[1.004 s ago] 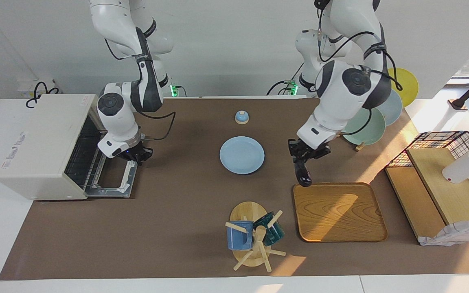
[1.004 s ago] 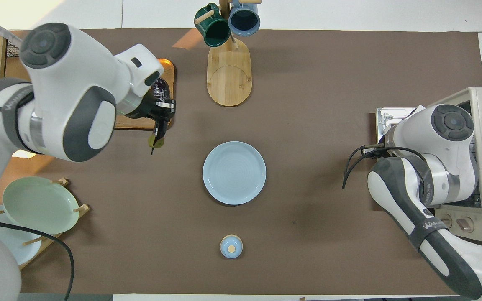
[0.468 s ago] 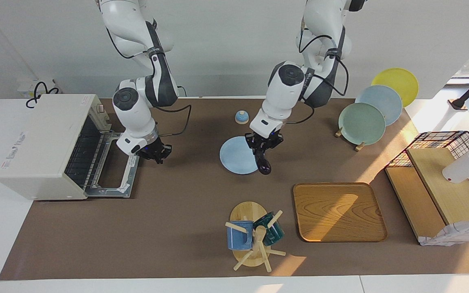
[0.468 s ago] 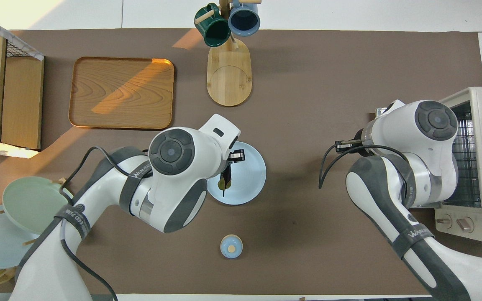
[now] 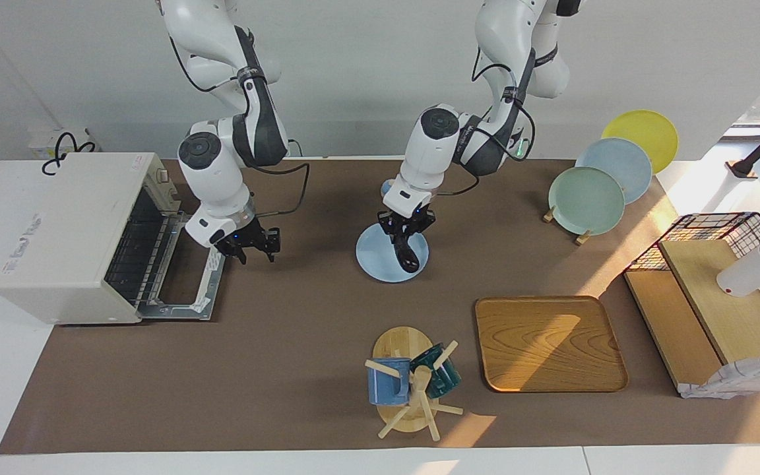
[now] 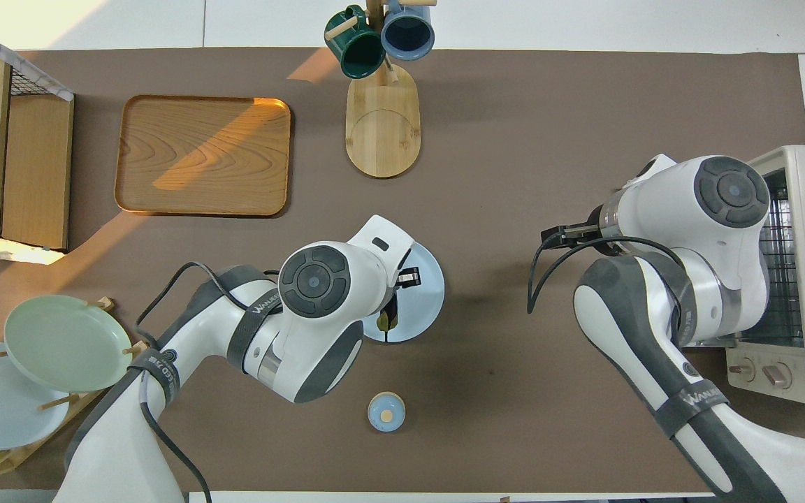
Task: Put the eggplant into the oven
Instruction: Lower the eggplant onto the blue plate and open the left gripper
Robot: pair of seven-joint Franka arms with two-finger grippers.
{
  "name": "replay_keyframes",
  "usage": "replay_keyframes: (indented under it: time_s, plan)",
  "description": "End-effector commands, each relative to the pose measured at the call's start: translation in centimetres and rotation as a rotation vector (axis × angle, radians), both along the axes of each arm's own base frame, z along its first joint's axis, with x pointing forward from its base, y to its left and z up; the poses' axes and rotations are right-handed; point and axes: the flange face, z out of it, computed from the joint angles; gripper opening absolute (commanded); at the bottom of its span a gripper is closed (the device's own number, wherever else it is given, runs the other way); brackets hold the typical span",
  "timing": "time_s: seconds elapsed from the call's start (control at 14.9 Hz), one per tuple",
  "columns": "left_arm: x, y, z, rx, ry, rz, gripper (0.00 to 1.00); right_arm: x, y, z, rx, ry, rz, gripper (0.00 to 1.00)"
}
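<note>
Left tool [image 5: 406, 231] is clamping the eggplant [image 5: 407, 256], held level over the blue plate [image 5: 373, 264]. Oven [image 5: 76, 234] is lying at 9 o'clock in facing view; right tool [image 5: 248, 245], fingers apart, is waiting nearer its open door [image 5: 185, 284].
</note>
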Motion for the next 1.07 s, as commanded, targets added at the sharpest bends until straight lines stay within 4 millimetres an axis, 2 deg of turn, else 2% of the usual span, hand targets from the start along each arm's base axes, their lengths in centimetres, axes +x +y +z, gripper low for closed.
replay_keyframes:
  time_s: [0.0, 0.13, 0.2, 0.27, 0.4, 0.54, 0.8, 0.87, 1.0]
  plan:
    - [0.0, -0.1, -1.3, -0.011, -0.008, 0.02, 0.0, 0.1, -0.1, 0.2, 0.015, 0.014, -0.012, 1.0]
    - [0.0, 0.0, -1.4, -0.006, -0.005, 0.017, 0.0, 0.4, -0.1, 0.7, 0.016, 0.014, -0.014, 1.0]
    - [0.3, 0.2, -1.3, -0.005, -0.004, 0.02, 0.29, 0.8, 0.4, 1.2, 0.016, 0.022, -0.008, 1.0]
    - [0.5, 0.4, -1.2, -0.007, -0.006, 0.024, 0.99, 1.4, 0.6, 2.1, 0.017, 0.027, -0.006, 1.0]
    - [1.2, 1.4, -0.3, 0.0, -0.001, 0.027, 1.0, 1.9, 0.7, 2.8, 0.014, 0.044, -0.003, 1.0]
    - [2.6, 3.3, 2.0, 0.013, 0.009, 0.005, 1.0, 2.1, 0.6, 2.9, 0.012, 0.047, -0.004, 1.0]
    - [6.8, 8.6, 6.5, 0.022, 0.01, -0.03, 1.0, 2.0, 1.3, 3.5, 0.003, 0.056, 0.012, 1.0]
    - [7.8, 10.1, 7.6, 0.021, 0.004, -0.033, 1.0, 2.0, 2.5, 4.0, 0.005, 0.046, 0.032, 1.0]
    - [10.1, 13.4, 9.1, 0.029, -0.013, -0.052, 1.0, 1.6, 7.7, 4.7, 0.003, 0.03, 0.037, 1.0]
